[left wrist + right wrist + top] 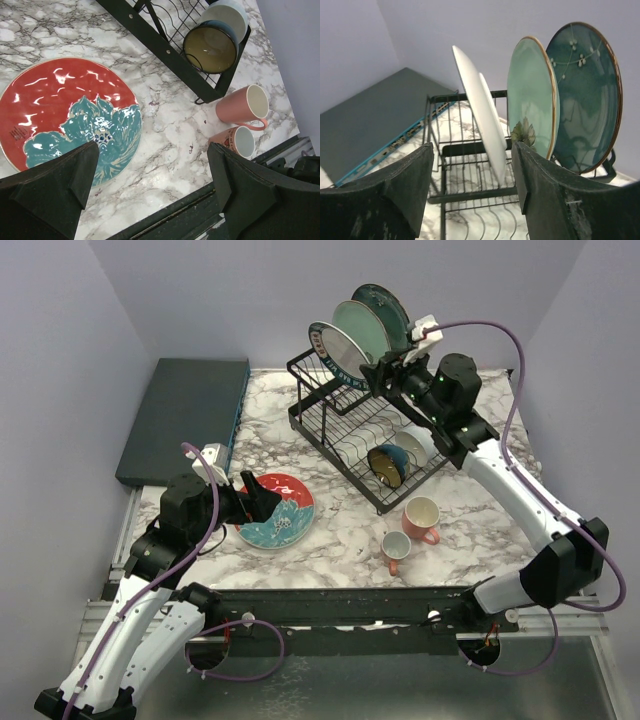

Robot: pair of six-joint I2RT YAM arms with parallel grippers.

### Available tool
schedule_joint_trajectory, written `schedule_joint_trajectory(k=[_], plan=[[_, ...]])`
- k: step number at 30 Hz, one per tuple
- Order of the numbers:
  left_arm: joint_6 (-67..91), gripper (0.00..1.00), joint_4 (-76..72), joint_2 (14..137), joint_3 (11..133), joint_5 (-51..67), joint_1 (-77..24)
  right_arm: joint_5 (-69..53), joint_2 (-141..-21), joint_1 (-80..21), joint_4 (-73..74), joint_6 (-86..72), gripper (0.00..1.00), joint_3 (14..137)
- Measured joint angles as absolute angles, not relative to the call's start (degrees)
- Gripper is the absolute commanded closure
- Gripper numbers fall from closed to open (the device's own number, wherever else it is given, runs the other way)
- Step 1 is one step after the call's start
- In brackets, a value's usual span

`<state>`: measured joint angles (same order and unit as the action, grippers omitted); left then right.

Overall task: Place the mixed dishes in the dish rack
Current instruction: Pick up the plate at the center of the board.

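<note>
Our left gripper [152,150] gapes empty (right gripper [472,150] too); the red-and-teal plate [60,105], flat beneath its jaws, may skid away.

Left fingers [50,185] and right fingers [395,190] spread apart.

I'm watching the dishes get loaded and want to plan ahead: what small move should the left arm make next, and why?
Probably lower the left arm so its open jaws straddle the rim of the red-and-teal plate. That plate lies flat on the table, outside the dish rack, and the jaws hang well above its edge, holding nothing.
</note>
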<state>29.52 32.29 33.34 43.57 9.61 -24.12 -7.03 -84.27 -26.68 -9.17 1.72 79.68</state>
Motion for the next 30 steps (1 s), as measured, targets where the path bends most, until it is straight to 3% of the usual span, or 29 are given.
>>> schedule_joint_trajectory(k=[6,9,11,15,18,30], plan=[[29.6,0.01,32.3,33.8,43.6,9.3,-24.1,-8.7,-77.3,-26.7,-7.5,-2.8,0.29,74.0],[29.6,0.01,32.3,34.2,43.6,9.3,-24.1,-10.3,-74.7,-26.7,-7.1,-4.9,0.37,71.9],[29.6,0.01,32.3,34.3,43.6,9.3,-24.1,-11.3,-73.6,-26.7,-6.7,-6.2,0.48,70.7],[29.6,0.01,32.3,34.3,43.6,9.3,-24.1,-13.6,-73.9,-26.7,-6.3,-8.4,0.84,70.3],[29.6,0.01,32.3,34.4,43.6,9.3,-24.1,-14.6,-75.6,-26.7,-6.2,-9.6,1.00,71.2],[29.6,0.01,32.3,34.4,43.6,8.6,-24.1,-14.0,-90.5,-26.7,-5.5,-9.8,1.00,84.6]])
